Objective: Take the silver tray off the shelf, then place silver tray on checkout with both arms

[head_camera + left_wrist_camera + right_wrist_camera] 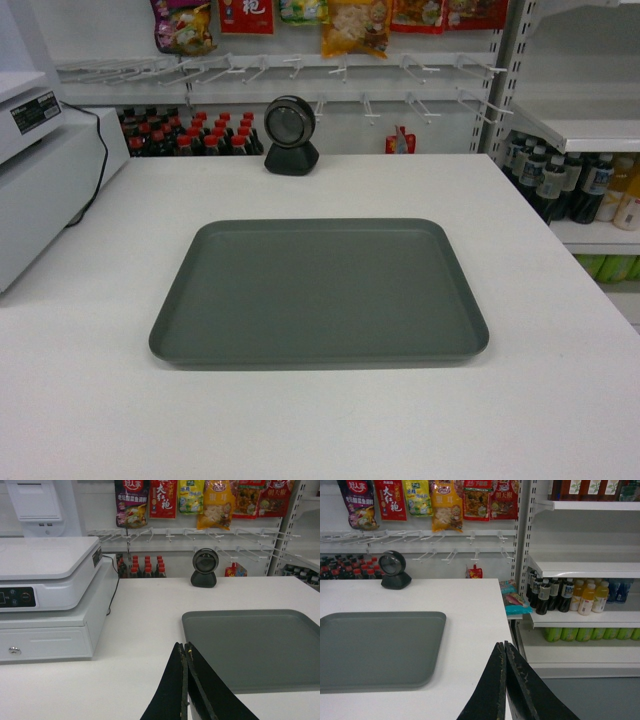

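Note:
The silver tray point(320, 292), matte grey-green with a low rim, lies flat in the middle of the white checkout point(330, 185). It also shows in the left wrist view as the tray point(255, 647) and in the right wrist view as the tray point(375, 647). My left gripper point(185, 645) is shut on nothing, above the counter just off the tray's left edge. Above the counter's right edge, clear of the tray, my right gripper point(504, 643) is shut and holds nothing. Neither gripper appears in the head view. A white shelf point(585, 567) stands to the right.
A white cash register point(45, 595) with a drawer stands on the counter's left. A black round scanner point(291, 135) sits at the far edge. Bottles point(570, 595) fill the right shelves; snack bags point(200, 497) hang behind over dark bottles point(190, 132).

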Robot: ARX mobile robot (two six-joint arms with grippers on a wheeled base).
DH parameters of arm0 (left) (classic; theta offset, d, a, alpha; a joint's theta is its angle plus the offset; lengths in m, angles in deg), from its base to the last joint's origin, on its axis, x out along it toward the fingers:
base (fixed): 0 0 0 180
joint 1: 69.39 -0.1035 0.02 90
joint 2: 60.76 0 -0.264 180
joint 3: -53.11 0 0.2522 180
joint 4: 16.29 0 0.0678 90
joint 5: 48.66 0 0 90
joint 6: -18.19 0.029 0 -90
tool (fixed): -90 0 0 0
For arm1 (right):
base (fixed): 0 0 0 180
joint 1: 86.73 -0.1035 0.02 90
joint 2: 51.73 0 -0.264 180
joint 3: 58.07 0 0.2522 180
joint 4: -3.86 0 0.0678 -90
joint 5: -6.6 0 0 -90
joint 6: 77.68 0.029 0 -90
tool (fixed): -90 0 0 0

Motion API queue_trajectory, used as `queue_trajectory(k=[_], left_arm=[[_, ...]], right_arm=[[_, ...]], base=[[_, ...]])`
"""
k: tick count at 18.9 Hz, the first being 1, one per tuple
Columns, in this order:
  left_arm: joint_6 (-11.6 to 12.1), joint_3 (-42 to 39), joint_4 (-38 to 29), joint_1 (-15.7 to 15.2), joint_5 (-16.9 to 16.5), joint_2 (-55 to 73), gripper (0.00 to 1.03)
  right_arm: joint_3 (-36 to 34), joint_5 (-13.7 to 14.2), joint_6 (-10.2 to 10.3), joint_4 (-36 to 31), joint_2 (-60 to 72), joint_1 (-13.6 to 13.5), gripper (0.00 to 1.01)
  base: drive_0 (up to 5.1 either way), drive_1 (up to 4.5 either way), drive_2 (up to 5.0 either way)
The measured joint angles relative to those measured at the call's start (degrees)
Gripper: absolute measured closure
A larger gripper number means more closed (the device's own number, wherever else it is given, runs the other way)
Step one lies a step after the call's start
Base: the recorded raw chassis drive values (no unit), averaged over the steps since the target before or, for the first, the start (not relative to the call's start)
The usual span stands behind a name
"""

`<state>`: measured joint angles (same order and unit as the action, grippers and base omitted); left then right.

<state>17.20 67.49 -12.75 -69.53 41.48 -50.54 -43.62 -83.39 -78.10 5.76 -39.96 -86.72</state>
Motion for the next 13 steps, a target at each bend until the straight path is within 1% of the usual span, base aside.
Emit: queue_trajectory(k=[1, 2, 3, 4, 5, 6, 7, 13], left_arm=[[0.0, 0.0, 1.6, 0.0, 0.0, -1.1, 1.02], [0.0, 0.0, 10.4, 0.0, -0.2, -7.2, 1.02], [0.0, 0.1, 9.3, 0.0, -0.3, -9.6, 1.02], [0.0, 0.2, 10.2, 0.0, 0.0, -9.6, 1.02], [0.0, 0.0, 10.8, 0.0, -0.1, -9.6, 1.02], [0.0, 0.0, 10.4, 0.0, -0.2, -9.7, 1.02], [0.0, 0.0, 10.6, 0.0, -0.3, -9.6, 0.94], [0.0, 0.0, 10.5, 0.0, -0.1, -9.6, 0.27]], right_arm=[[0.0, 0.0, 0.0, 0.9, -0.9, 0.0, 0.99], [0.0, 0.0, 0.0, 1.9, -1.9, 0.0, 0.99], [0.1, 0.0, 0.0, 6.4, -4.7, 0.0, 0.99], [0.0, -0.2, 0.0, 12.4, -10.0, 0.0, 0.99], [0.2, -0.2, 0.0, 10.9, -11.6, 0.0, 0.99], [0.0, -0.1, 0.0, 12.2, -11.5, 0.0, 0.99], [0.0, 0.0, 0.0, 12.3, -11.4, 0.0, 0.95], [0.0, 0.0, 0.0, 12.1, -11.5, 0.0, 0.27]], base=[[0.0, 0.00, 0.0], [0.0, 0.00, 0.0], [0.0, 0.00, 0.0], [0.0, 0.00, 0.0], [0.0, 0.00, 0.0], [0.0, 0.00, 0.0], [0.0, 0.00, 0.0], [0.0, 0.00, 0.0]])
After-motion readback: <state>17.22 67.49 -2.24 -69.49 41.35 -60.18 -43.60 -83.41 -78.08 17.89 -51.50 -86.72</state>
